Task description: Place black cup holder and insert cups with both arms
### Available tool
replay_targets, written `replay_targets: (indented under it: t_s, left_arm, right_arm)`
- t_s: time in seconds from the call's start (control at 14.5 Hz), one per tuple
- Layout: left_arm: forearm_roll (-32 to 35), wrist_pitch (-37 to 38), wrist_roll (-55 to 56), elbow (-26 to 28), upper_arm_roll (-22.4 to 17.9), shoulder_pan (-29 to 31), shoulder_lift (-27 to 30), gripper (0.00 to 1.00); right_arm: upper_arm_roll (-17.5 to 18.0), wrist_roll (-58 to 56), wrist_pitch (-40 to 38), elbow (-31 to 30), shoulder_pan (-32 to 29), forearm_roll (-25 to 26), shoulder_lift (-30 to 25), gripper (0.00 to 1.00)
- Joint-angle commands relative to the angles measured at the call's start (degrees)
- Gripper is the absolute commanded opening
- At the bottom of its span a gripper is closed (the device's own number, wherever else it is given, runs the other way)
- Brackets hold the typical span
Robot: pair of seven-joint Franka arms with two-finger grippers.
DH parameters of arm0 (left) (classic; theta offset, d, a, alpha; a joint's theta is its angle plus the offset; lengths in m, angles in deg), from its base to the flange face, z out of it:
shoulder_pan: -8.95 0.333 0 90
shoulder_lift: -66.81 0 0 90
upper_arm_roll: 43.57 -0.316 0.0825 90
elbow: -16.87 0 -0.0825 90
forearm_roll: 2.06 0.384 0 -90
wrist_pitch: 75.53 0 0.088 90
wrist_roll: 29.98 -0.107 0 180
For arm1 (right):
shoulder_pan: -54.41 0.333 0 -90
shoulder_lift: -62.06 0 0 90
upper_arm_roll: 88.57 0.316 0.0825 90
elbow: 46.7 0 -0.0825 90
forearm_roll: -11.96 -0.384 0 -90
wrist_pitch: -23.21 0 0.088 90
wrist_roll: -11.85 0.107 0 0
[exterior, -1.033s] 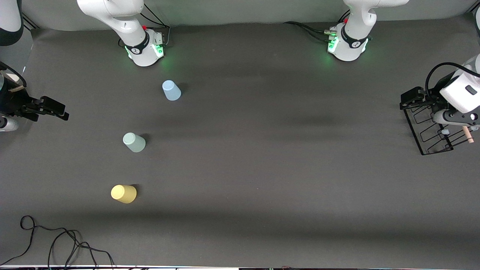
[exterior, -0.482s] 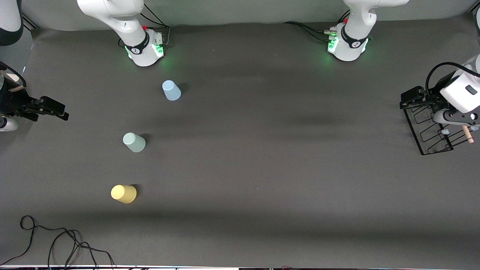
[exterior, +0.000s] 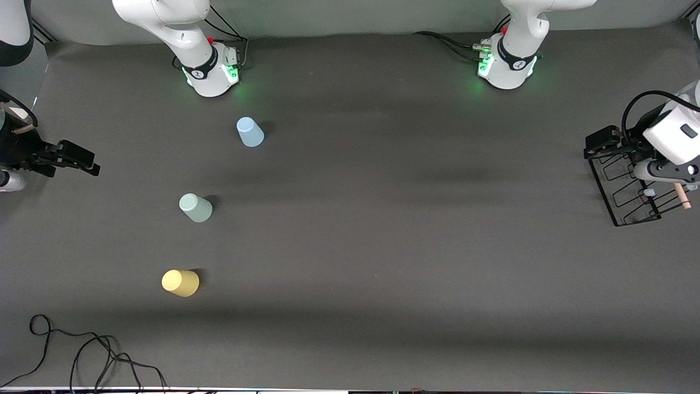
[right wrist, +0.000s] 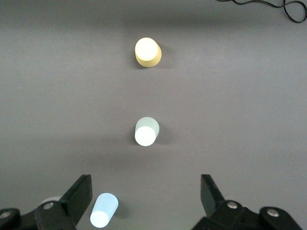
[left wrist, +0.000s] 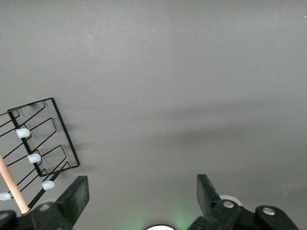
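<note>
The black cup holder [exterior: 623,197], a wire rack with a wooden rod [exterior: 681,196], rests on the table at the left arm's end. It also shows in the left wrist view [left wrist: 41,143]. My left gripper [exterior: 600,143] is up in the air over the holder's edge, open and empty [left wrist: 141,194]. The light blue cup [exterior: 250,132], the pale green cup [exterior: 195,207] and the yellow cup [exterior: 180,283] stand apart in a row toward the right arm's end. My right gripper [exterior: 81,160] is open and empty [right wrist: 145,194], in the air at that end of the table. The right wrist view shows the blue cup [right wrist: 104,211], the green cup [right wrist: 146,131] and the yellow cup [right wrist: 147,51].
A loose black cable [exterior: 82,350] lies on the table near the front camera at the right arm's end. The two arm bases [exterior: 210,71] [exterior: 507,65] stand along the table edge farthest from the front camera. Dark cloth [exterior: 383,219] covers the table between cups and holder.
The left arm's hand has hardly moved. The cups, the holder and the right gripper have stayed in place.
</note>
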Motion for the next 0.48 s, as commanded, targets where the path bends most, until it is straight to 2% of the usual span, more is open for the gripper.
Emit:
replay_targets:
  t_s: [0.0, 0.41]
  left_arm:
    - [0.6, 1.4, 0.1, -0.1, -0.3, 0.2, 1.0, 1.0]
    - [6.1, 2.7, 0.0, -1.2, -0.8, 2.6, 0.3, 0.99]
  right_arm:
    - [-0.4, 1.0, -0.8, 1.3, 0.4, -1.0, 0.3, 1.0]
    - [-0.3, 1.0, -0.8, 1.4, 0.4, -1.0, 0.1, 1.0]
